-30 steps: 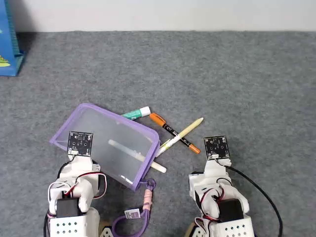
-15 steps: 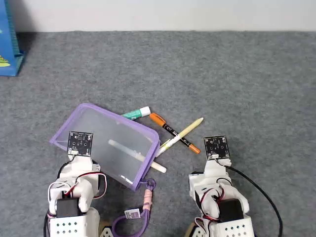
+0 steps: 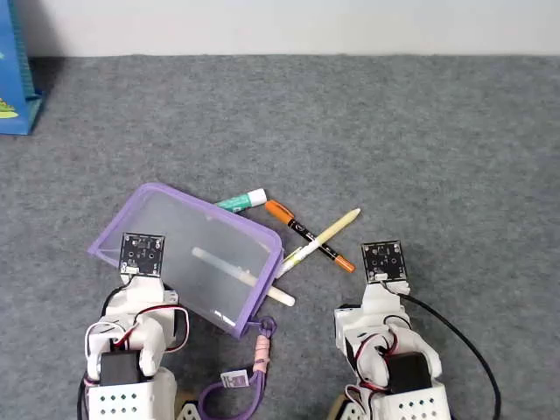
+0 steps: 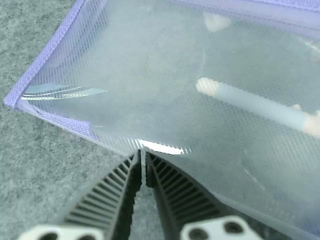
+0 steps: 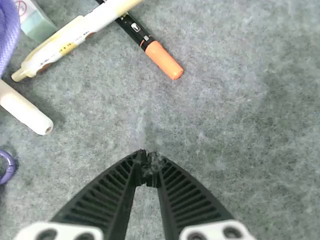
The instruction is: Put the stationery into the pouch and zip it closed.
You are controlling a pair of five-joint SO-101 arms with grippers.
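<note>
A clear pouch with purple edging (image 3: 184, 255) lies flat at the near left. A white pen (image 3: 245, 277) lies half inside it, its end sticking out of the open side. Beside that opening lie a green-and-white pen (image 3: 241, 201), an orange marker (image 3: 311, 236) and a cream pen (image 3: 319, 236) crossing it. My left gripper (image 4: 144, 159) is shut with nothing in it, at the pouch's near edge (image 4: 65, 125). My right gripper (image 5: 148, 162) is shut and empty over bare mat, short of the orange marker (image 5: 150, 46) and the cream pen (image 5: 75, 31).
The pouch's purple ring and pink strap (image 3: 260, 343) trail toward the arm bases. A blue box (image 3: 16, 79) stands at the far left edge. Grey mat (image 3: 420, 149) lies bare to the back and right.
</note>
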